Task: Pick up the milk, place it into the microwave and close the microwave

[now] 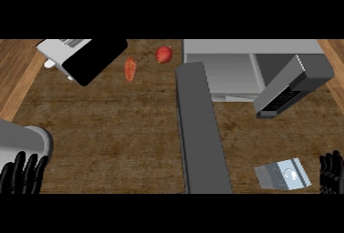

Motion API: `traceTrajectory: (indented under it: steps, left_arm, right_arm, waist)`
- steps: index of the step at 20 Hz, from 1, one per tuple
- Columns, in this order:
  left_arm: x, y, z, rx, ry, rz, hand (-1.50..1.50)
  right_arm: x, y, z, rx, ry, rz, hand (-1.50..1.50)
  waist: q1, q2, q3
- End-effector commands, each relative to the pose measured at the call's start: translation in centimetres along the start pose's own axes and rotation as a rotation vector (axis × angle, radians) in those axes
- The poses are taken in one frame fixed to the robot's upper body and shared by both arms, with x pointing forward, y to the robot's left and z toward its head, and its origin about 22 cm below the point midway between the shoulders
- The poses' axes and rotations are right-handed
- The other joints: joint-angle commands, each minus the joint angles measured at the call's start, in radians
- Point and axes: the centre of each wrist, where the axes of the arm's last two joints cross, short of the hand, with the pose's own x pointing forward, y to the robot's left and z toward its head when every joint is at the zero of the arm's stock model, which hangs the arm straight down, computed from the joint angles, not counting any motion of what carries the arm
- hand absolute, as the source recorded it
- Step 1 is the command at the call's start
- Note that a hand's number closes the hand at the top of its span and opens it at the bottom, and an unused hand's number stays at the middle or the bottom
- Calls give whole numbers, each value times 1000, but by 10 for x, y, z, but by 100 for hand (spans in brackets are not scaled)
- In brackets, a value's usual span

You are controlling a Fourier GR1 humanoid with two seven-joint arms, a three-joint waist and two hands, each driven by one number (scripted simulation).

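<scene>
Milk [283, 174] right of microwave door [203, 132]

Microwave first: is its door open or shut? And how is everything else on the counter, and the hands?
microwave: door open, nothing inside that shows
microwave door: swung out wide toward the robot
milk carton: lying on the counter, not held
left hand: open, fingers up, resting
right hand: open, fingers up, beside the milk carton, holding nothing
</scene>
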Motion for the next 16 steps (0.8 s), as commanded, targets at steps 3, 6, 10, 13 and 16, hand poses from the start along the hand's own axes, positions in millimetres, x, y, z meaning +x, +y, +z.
traceTrajectory:
  steps: [3,6,10,13,16]
  left_arm:
    - [7,-5,-7,-2,2,-3,-150]
    - [0,0,-12,14,1,2,-150]
    - [5,9,8,22,5,-4,-150]
    - [11,5,-7,11,-8,-15,-150]
    - [2,3,9,24,-8,-11,-150]
  right_arm:
    - [-23,-21,-19,16,60,16,-150]
    - [-28,-1,9,49,62,-2,-150]
    - [-63,-8,-6,30,67,46,-150]
    - [-77,-1,-9,6,80,40,-150]
    - [-82,-14,-13,34,98,29,-150]
  waist:
    - [1,1,0]
    - [-1,1,0]
    - [5,0,0]
    - [2,1,0]
    - [3,0,0]
